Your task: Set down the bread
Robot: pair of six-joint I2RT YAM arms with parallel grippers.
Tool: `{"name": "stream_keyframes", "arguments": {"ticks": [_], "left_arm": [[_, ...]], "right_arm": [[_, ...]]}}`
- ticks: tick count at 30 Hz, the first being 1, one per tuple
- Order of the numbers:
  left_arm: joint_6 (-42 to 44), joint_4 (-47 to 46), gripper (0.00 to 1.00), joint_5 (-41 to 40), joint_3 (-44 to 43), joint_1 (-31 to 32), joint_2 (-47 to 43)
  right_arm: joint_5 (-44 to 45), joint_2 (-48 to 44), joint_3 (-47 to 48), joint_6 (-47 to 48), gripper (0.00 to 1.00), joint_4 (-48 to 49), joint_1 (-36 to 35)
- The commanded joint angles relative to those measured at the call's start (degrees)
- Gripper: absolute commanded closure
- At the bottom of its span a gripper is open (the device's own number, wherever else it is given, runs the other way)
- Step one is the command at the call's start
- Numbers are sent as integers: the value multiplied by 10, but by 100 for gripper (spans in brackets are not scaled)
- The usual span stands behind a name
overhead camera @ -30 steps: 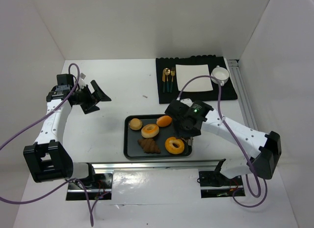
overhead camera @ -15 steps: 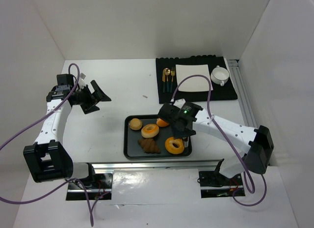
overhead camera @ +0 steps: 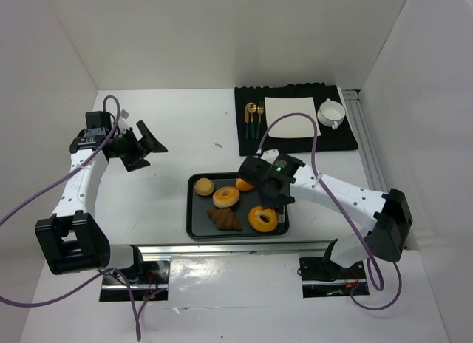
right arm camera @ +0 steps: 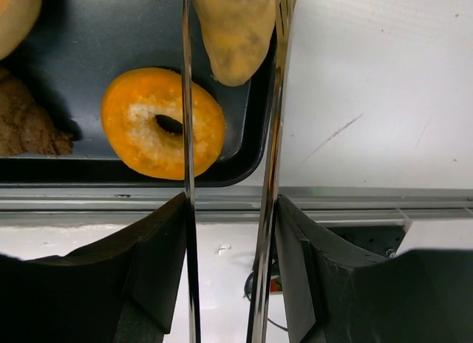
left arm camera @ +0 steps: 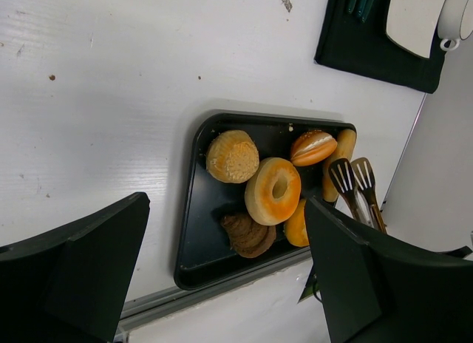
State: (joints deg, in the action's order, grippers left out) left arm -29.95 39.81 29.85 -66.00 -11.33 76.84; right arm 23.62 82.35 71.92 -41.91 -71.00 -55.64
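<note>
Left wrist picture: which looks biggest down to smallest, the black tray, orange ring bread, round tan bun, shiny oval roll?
Largest first:
black tray
orange ring bread
round tan bun
shiny orange-brown oval roll

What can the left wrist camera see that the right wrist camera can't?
Only the left wrist view: the round bun, the glossy split roll and the black mat. Only the right wrist view: a close look at the tongs, their blades flanking the pale loaf. Both: the black tray, that loaf, the tongs, the brown pastry and two orange ring rolls.
</note>
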Motion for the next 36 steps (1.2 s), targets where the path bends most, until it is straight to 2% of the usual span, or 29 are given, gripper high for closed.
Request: {"name": "stream_keyframes", "arguments": {"ticks": [1, 3, 7, 14, 19, 23, 26, 27, 31, 36], "left_arm": [[13, -7, 0, 7, -1, -2, -9], [13, -7, 0, 7, -1, -2, -9], [13, -7, 0, 7, -1, -2, -9], [13, -7, 0, 7, -1, -2, -14], [13, -7, 0, 7, -1, -2, -9], [13, -12, 0, 12, -1, -2, -3], [13, -12, 0, 12, -1, -2, -3], [13, -12, 0, 12, -1, -2, -3], [18, -7, 0, -1, -9, -2, -3], [18, 4, 0, 7, -29, -2, 4]], "right_arm": [[20, 2, -11, 2, 45, 24, -5], [20, 8, -17, 2, 47, 29, -5], [38, 13, 1, -4, 73, 15, -5], [27, 2, 68, -4, 100, -13, -17], [16, -10, 103, -4, 100, -30, -17], [55, -20, 140, -1, 100, -8, -4], [66, -15, 165, 50, 100, 63, 68], [71, -10, 173, 63, 100, 88, 112], [50, 18, 196, 143, 100, 251, 219], [24, 132, 221, 186, 100, 358, 332]]}}
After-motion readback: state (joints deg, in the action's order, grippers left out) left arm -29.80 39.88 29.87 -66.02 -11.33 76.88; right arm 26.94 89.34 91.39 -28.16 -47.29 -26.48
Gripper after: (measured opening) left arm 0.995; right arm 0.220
